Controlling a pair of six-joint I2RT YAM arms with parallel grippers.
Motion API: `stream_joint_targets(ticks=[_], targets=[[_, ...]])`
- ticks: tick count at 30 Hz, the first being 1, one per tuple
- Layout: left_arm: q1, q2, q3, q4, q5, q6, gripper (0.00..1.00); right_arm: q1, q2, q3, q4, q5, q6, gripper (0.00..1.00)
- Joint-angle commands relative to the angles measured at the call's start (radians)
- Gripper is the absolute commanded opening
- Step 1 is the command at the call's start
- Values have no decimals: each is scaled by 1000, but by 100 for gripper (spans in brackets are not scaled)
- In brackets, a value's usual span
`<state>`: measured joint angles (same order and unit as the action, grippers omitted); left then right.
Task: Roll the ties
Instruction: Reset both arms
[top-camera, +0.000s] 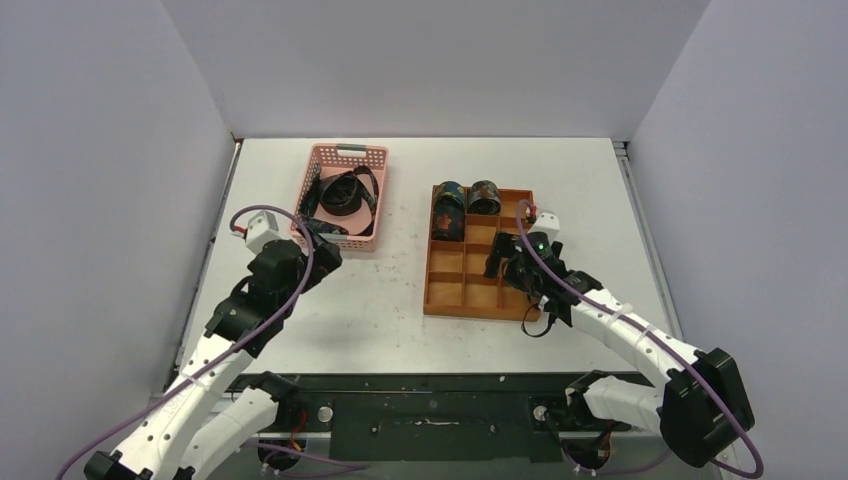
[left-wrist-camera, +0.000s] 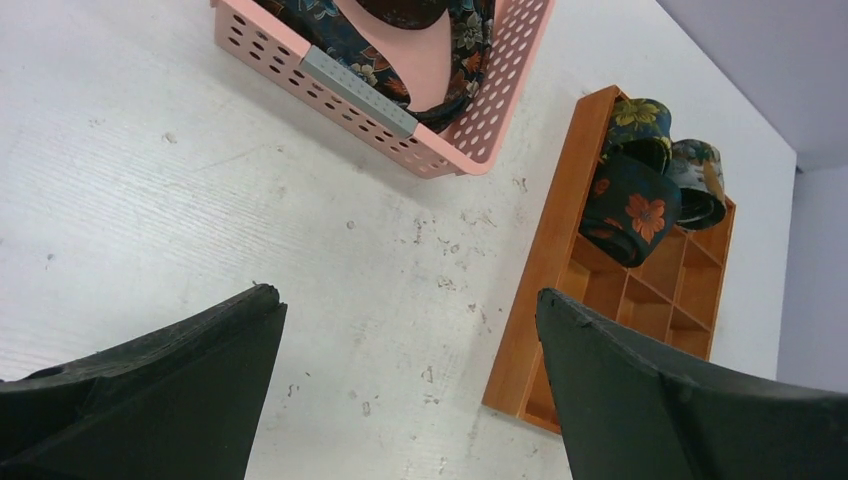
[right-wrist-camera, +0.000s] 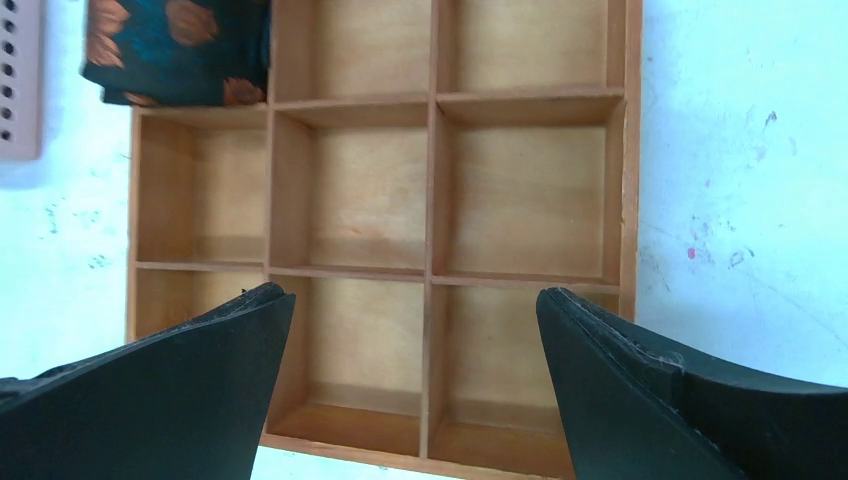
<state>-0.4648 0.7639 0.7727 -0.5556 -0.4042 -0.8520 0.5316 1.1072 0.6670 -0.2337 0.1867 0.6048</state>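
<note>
Both arms are between rolls. The left gripper (left-wrist-camera: 410, 300) hangs spread and empty over the bench (left-wrist-camera: 150, 200), just short of the pink mesh basket (left-wrist-camera: 470, 150), where the loose ties (top-camera: 340, 195) lie tangled. The right gripper (right-wrist-camera: 415, 295), equally wide and empty, hovers over vacant cells of the orange compartment tray (right-wrist-camera: 355, 270), whose far cells hold the rolled ties (top-camera: 450, 210). The next move probably calls for reaching into the basket and pinching one tie's end free of the others.

Three rolled ties (left-wrist-camera: 630, 205), one orange tray (left-wrist-camera: 538, 270), one pink basket (left-wrist-camera: 452, 150), loose ties (top-camera: 345, 196) uncountable.
</note>
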Motion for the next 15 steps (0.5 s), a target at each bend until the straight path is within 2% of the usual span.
stream_joint_targets(ticks=[1,3,6,8,9,12,15], targets=[[-2,-73,-25,2,-53,-110,96,1,-1,-18,17,7,-22,98],[1,-71,3,3,-52,-85,96,-1,-26,-49,61,2,-14,98],[4,-29,98,-33,21,15,96,2,-74,-105,139,-4,-14,99],[3,-2,140,-20,105,207,96,3,-71,-115,164,-13,-20,99],[4,2,146,-13,121,241,96,3,-56,-108,158,-8,-20,99],[7,-6,130,12,59,250,96,4,35,-67,105,53,-5,96],[13,-21,98,56,69,272,96,-1,97,-56,115,81,12,89]])
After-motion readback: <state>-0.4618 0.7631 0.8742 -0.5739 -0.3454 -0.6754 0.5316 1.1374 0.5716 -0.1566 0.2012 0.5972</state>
